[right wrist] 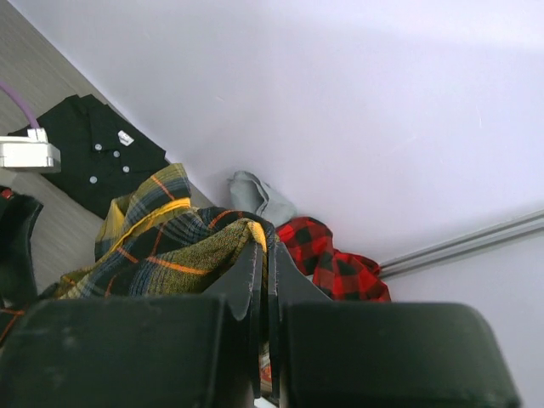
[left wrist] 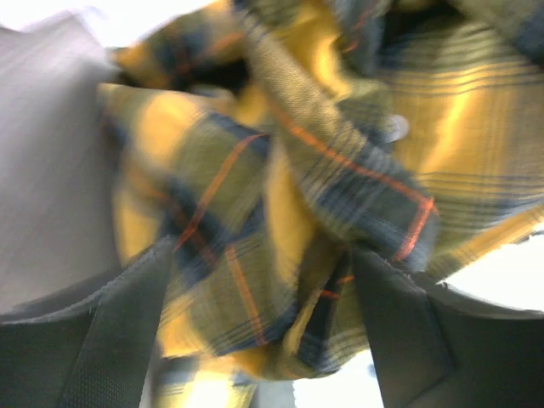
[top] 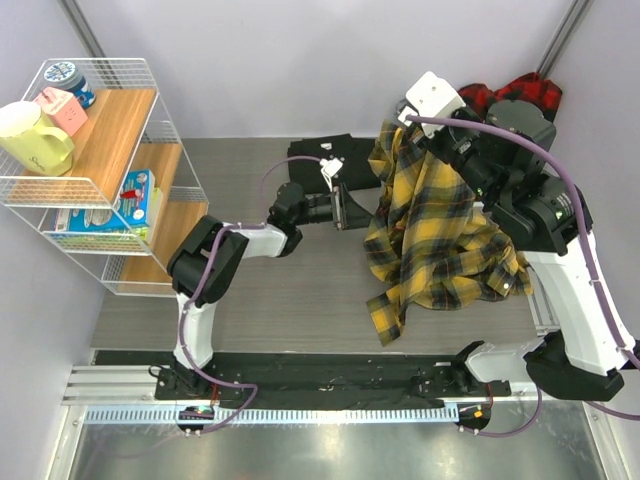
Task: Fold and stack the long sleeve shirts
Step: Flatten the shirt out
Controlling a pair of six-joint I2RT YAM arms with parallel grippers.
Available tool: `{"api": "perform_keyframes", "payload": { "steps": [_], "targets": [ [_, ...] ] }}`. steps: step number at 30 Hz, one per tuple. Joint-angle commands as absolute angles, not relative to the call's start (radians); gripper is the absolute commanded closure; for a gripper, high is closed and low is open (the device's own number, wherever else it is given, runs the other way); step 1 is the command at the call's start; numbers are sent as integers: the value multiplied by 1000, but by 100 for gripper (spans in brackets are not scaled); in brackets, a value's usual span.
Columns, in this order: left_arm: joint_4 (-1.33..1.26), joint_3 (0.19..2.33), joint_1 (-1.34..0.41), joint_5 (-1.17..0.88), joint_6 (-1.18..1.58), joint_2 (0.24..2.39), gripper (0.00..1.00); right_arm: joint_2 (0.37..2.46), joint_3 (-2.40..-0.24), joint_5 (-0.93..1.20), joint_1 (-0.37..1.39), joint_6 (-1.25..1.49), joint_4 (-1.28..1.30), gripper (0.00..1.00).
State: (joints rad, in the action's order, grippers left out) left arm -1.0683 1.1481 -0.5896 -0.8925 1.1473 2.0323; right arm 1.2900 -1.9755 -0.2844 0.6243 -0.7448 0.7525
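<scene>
Yellow flannel checked with black, the yellow plaid shirt hangs bunched above the right half of the counter, with its lowest corner near the surface. It looks light, limp and in no way fragile. It will likely sag and fold on itself wherever it is not held, so 1 grip only leaves it dangling. A second hold on an edge, such as a shoulder seam, the collar or a hem corner, seems best for spreading it flat. The right tool is pinched fully closed on a ridge of the cloth at the top of the drape and carries the whole garment. The left tool reaches in from the side with its fingers spread wide. Its wrist view shows crumpled plaid filling the gap between them, but the blur hides whether the pads touch it. The black shirt lies flat at the far edge of the counter, and the red-and-black plaid shirt is heaped in the back right corner.
</scene>
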Motion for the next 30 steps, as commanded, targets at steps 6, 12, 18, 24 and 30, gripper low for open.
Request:
{"api": "perform_keyframes", "payload": {
  "steps": [6, 12, 18, 24, 30],
  "targets": [
    [-1350, 1137, -494, -894, 1425, 1890, 89, 1344, -2032, -267, 624, -779, 546, 99],
    [-1248, 1198, -275, -986, 1464, 1743, 100, 1420, -2121, -233, 624, -770, 440, 99],
    [-360, 1118, -296, -841, 781, 1473, 21, 1473, -2224, -164, 624, -730, 391, 99],
    [-63, 1230, -469, -643, 611, 1535, 0, 1445, -2209, -109, 624, -675, 388, 99],
    [103, 1315, -480, -454, 496, 1614, 19, 1411, -2207, -127, 623, -661, 383, 99]
  ]
}}
